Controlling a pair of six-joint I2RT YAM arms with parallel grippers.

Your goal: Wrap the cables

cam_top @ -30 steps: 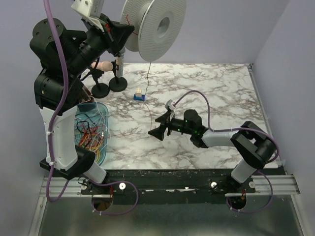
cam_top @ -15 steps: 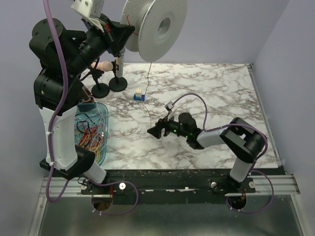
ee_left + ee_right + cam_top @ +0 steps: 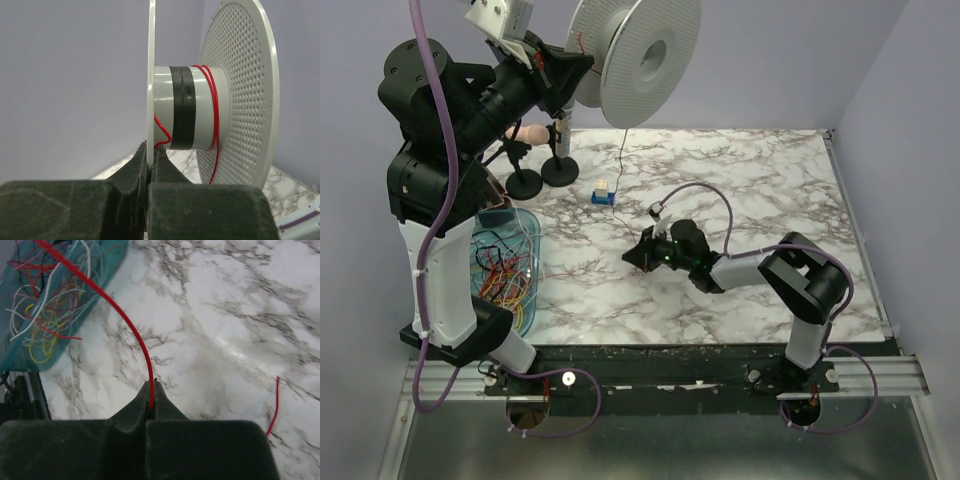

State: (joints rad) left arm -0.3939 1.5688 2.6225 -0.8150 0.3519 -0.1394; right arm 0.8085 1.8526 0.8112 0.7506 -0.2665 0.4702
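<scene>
Left arm is raised at 11 o'clock over the desk (image 3: 770,190). Left fingers (image 3: 578,72) are clamped on the thin near flange of the grey spool (image 3: 635,55), which is held in the air above the far edge. In the left wrist view the fingers (image 3: 156,162) are pressed together on that flange edge with no gap showing.

Red cable (image 3: 214,110) makes a few turns round the spool hub beside a black band (image 3: 182,107), and one strand crosses down behind the near flange.

From the spool the red cable (image 3: 622,160) drops toward 6 o'clock, straight down to the right fingers (image 3: 632,258), which sit low over the desk left of centre. The right arm reaches in from 4 o'clock.

In the right wrist view the fingers (image 3: 158,399) are closed on the red cable (image 3: 107,297) right at the tips, and it arcs away toward 11 o'clock.

The short free end of that cable shows at 3 o'clock of those fingers.

The other cables (image 3: 505,275), red, yellow, white and black, are tangled in the teal bin (image 3: 534,235) at 9 o'clock on the desk, next to the left arm base.

A small blue-and-white block (image 3: 604,193) is at 11 o'clock from the right fingers, just beside the hanging cable. Black round-base stands (image 3: 560,172) sit at the far-left corner.
</scene>
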